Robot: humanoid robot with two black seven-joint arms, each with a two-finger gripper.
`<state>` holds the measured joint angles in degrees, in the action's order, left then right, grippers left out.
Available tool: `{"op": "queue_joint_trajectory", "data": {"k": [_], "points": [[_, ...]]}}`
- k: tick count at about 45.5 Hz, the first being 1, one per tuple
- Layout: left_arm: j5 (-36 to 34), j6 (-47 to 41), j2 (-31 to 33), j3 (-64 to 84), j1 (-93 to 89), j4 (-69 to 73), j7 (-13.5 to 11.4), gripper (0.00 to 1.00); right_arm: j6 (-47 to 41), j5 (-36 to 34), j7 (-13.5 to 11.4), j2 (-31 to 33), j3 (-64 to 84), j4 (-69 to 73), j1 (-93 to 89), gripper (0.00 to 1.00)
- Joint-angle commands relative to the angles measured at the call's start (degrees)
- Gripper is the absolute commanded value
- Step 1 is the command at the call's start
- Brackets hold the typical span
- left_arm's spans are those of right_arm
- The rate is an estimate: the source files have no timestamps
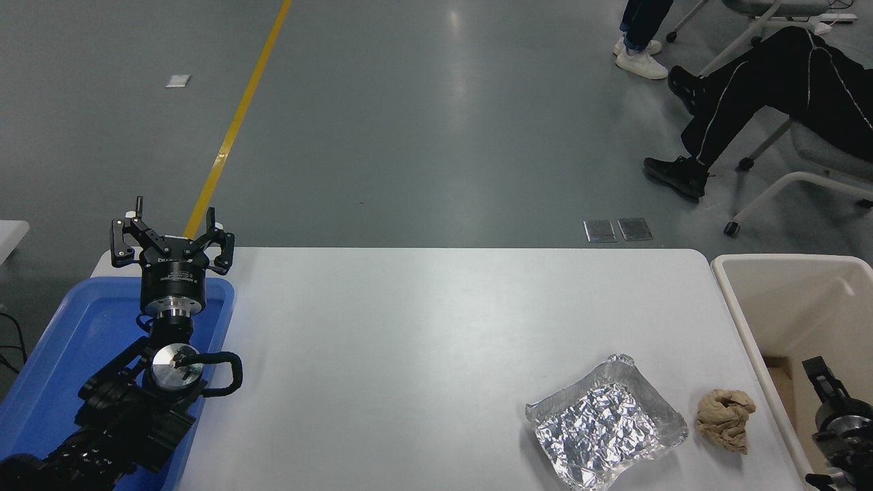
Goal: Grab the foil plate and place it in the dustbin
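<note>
Two black arms showed at the frame's lower corners. The left gripper point(172, 240) sat at the lower left over a blue tray point(48, 354), its jaws spread open; small print on its body was too fine to read. The right gripper point(829, 402) sat at the lower right edge, inside the dustbin point(736, 320), and whether its jaws were open could not be told. The foil plate point(603, 423) lay on the white bench point(409, 327) at the lower right, just beside a tan paper wad point(725, 419), apart from it. A seated person's legs point(750, 95) filled the upper right.
</note>
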<state>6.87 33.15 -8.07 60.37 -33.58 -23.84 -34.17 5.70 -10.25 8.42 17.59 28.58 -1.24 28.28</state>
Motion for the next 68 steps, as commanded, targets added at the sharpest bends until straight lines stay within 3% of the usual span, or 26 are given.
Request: {"op": "queue_joint_trajectory", "data": {"k": [1,7,14,23,32,41,48,62,68], "points": [[0.1,-0.1,-0.1,-0.1,0.0,0.0,0.0,0.99,-4.2,0.4,0.2,4.6,6.4,5.9,7.7,1.0],[0.1,-0.1,0.0,-0.1,0.0,0.1,0.0,0.99,-4.8,2.7,0.2,10.2,12.0,21.0,19.5,1.0],[0.0,0.0,-0.1,-0.1,0.0,0.0,0.1,0.99,-4.4,4.3,0.2,10.2,28.4,34.5,34.5,1.0],[-0.2,0.0,0.0,-0.2,-0.1,-0.1,0.2,0.99,-4.6,5.8,0.3,3.8,45.2,55.0,55.8,1.0],[-0.2,0.0,0.0,-0.2,-0.1,-0.1,0.2,0.99,-5.2,17.6,0.2,-1.6,47.3,76.3,72.0,1.0],[-0.2,0.0,-0.1,-0.2,-0.1,-0.1,0.2,0.99,-5.8,23.0,0.2,-5.6,51.1,93.4,85.0,1.0],[-0.2,0.0,-0.1,-0.2,0.0,-0.1,0.2,0.99,-16.2,25.3,0.3,-3.7,51.1,101.2,96.1,1.0],[-0.2,0.0,-0.2,-0.2,0.0,-0.1,0.2,0.99,-42.8,24.8,0.4,2.0,49.4,101.2,112.3,1.0],[-0.2,0.0,-0.2,-0.2,0.0,-0.1,0.2,0.99,-48.8,23.2,0.5,4.6,47.0,101.2,115.9,1.0]]}}
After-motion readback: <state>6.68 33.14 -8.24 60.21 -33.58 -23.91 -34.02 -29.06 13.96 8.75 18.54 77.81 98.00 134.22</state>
